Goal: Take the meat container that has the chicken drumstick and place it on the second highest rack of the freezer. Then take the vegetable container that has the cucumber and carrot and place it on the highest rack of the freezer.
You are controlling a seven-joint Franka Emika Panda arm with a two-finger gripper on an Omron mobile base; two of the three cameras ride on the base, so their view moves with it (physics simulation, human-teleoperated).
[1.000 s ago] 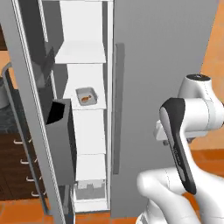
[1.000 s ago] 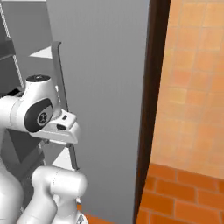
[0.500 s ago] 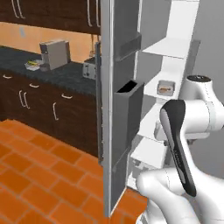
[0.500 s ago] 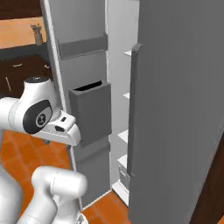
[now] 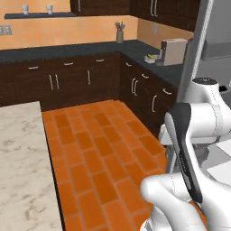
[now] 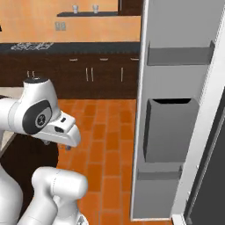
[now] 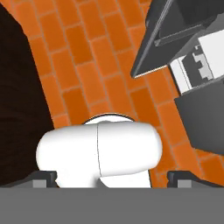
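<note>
A: Surface and room?
B: Orange brick floor (image 5: 94,149); dark cabinets (image 5: 67,83) under a dark worktop (image 5: 58,50); one pale marble worktop (image 5: 20,167) at left.

A: Counts?
B: Two cups (image 5: 37,8) on a wall shelf, one coffee machine.

A: Freezer?
B: Its grey door (image 6: 176,110) stands open at right, carrying three bins.

A: Fingers?
B: The fingers (image 7: 43,177) are spread wide, holding nothing

This is a kitchen. It has dark cupboards (image 5: 67,83), a dark counter (image 5: 63,49), an orange brick floor (image 5: 103,149) and a big grey fridge door (image 6: 176,110).
</note>
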